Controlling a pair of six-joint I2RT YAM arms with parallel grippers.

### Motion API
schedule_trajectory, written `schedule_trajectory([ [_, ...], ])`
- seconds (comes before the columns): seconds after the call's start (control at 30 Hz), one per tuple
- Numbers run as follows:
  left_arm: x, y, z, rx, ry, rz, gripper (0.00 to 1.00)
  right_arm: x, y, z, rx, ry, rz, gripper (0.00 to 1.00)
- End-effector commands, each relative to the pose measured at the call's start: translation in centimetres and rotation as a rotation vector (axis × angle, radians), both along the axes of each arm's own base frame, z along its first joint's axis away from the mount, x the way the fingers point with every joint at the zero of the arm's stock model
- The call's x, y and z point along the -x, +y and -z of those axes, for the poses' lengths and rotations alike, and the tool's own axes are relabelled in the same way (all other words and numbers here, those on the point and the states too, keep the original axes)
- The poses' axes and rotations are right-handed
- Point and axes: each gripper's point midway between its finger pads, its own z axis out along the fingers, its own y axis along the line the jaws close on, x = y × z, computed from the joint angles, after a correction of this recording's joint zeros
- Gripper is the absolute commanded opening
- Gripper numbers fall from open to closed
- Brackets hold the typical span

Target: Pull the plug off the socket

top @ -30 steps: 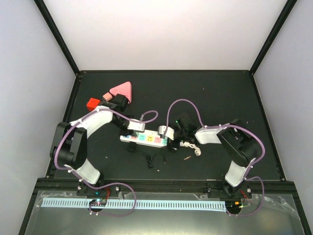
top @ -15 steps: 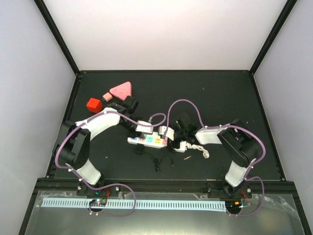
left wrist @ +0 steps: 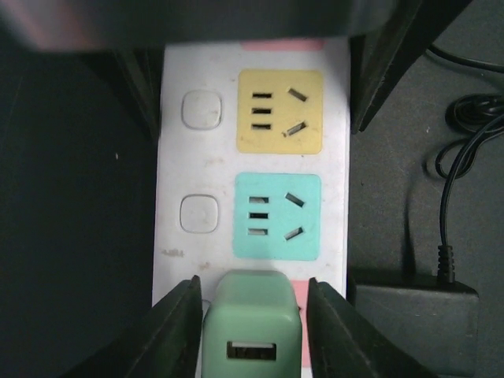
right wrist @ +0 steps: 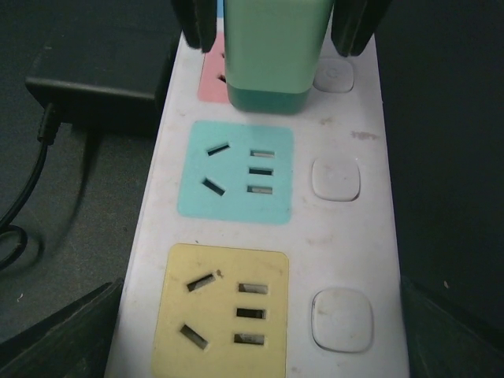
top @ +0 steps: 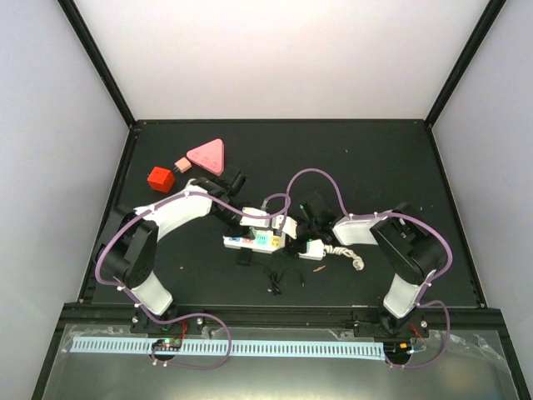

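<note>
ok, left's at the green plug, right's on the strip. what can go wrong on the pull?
1. The left gripper flanks the green plug; a sliver of gap shows, so it may slip off.
2. The right gripper pinches the socket by its side edges only; it may lift with the plug.
3. The black adapter lies beside the socket and could snag.

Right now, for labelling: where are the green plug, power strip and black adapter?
green plug (left wrist: 252, 311): left wrist view, top face.
power strip (left wrist: 197, 164): left wrist view, white casing between buttons.
black adapter (left wrist: 413, 309): left wrist view, flat top.
</note>
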Motion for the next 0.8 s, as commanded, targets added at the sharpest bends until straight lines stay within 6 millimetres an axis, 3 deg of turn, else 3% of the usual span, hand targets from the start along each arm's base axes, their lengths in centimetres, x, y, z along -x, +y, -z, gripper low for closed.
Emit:
schedule_trajectory([
  [0.0, -0.3, -1.2, -0.8, 0.042, -0.011, -0.004, 0.42, -0.3, 0.7, -0.7, -0.019, -0.018, -0.023, 0.76],
  [0.17, -0.8, 0.0, -0.6, 0.018, -0.046, -0.026, 0.57, -0.2, 0.6, -0.5, -0.014, -0.019, -0.025, 0.75],
  [0.33, -1.1, 1.3, -0.3, 0.003, -0.065, -0.052, 0.58, -0.2, 0.5, -0.4, -0.007, -0.016, -0.025, 0.71],
  [0.43, -1.3, 1.9, -0.2, 0.005, -0.073, -0.072, 0.55, -0.3, 0.5, -0.2, -0.003, -0.015, -0.027, 0.7],
  [0.57, -1.4, 2.0, -0.4, 0.033, -0.074, -0.097, 0.43, -0.2, 0.6, -0.2, -0.001, -0.014, -0.031, 0.67],
  [0.77, -0.9, 1.2, -2.2, 0.126, -0.066, -0.105, 0.29, -0.3, 0.6, 0.1, 0.008, -0.005, -0.03, 0.56],
])
